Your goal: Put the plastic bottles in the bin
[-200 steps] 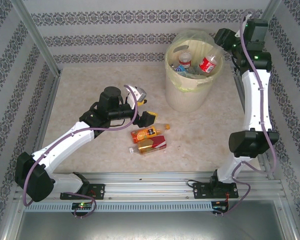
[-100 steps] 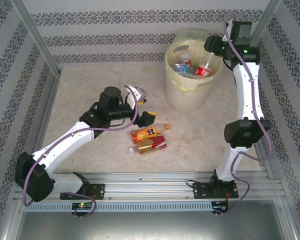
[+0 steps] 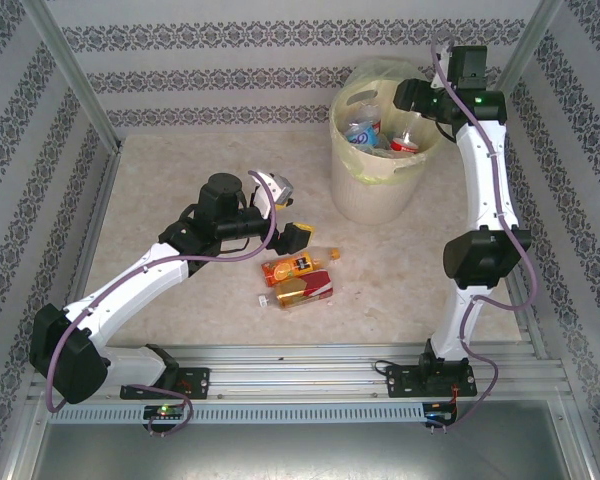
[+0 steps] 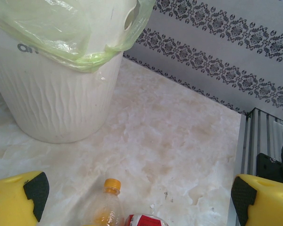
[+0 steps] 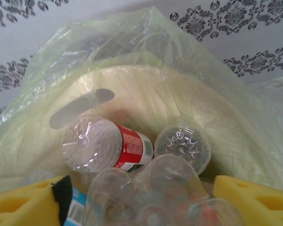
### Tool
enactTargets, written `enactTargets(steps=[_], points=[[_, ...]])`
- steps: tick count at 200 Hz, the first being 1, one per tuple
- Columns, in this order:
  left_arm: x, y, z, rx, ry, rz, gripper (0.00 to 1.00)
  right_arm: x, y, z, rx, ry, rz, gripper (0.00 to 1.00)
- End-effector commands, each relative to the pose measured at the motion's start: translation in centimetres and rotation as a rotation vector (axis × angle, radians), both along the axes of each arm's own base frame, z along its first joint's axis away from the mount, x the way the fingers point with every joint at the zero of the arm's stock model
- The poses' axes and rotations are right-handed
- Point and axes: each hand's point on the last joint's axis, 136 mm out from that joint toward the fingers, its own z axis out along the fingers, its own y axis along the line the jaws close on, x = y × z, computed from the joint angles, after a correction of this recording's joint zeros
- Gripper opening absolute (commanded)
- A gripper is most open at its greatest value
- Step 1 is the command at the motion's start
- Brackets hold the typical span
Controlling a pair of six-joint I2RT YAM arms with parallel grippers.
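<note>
My right pincer [image 5: 139, 200] over bin [image 3: 365, 195]: jaws now spread, bottle [image 3: 406, 143] dropped in. My left pincer [image 4: 137, 197]: open. Two bottles [image 3: 298, 268] remain outside.

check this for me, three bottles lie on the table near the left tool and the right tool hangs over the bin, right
Not three but two: the top external view shows an orange bottle and a red-labelled bottle on the table near the left tool. The right tool does hang over the bin.
</note>
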Motion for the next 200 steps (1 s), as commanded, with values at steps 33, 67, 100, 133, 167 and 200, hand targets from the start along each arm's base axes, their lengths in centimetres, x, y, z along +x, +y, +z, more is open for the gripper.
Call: enactTargets(steps=[33,67,100,133,167,200], points=[[-0.3,-0.3,-0.2,0.016,-0.023,-0.014,1.00,-0.8,0.5,2.5,-0.014,-0.040,0.004,0.90],[-0.3,-0.3,-0.1,0.016,-0.026,-0.010,1.00,-2.0,-1.6,3.8,-0.108,-0.058,-0.098,0.96],[-0.3,-0.2,0.0,0.022,-0.027,-0.003,1.00,-3.7,-2.7,5.4,-0.173,-0.099,-0.156,0.96],[-0.2,-0.1,-0.1,0.029,-0.030,0.002,1.00,-5.4,-3.8,6.3,-0.222,-0.125,-0.207,0.98],[-0.2,-0.1,-0.1,0.032,-0.026,0.003,1.00,-7.3,-3.6,6.8,-0.213,-0.143,-0.198,0.98],[0.0,0.3,-0.4,0.066,-0.033,0.021,1.00,-10.6,0.5,6.8,-0.097,-0.182,-0.028,0.98]])
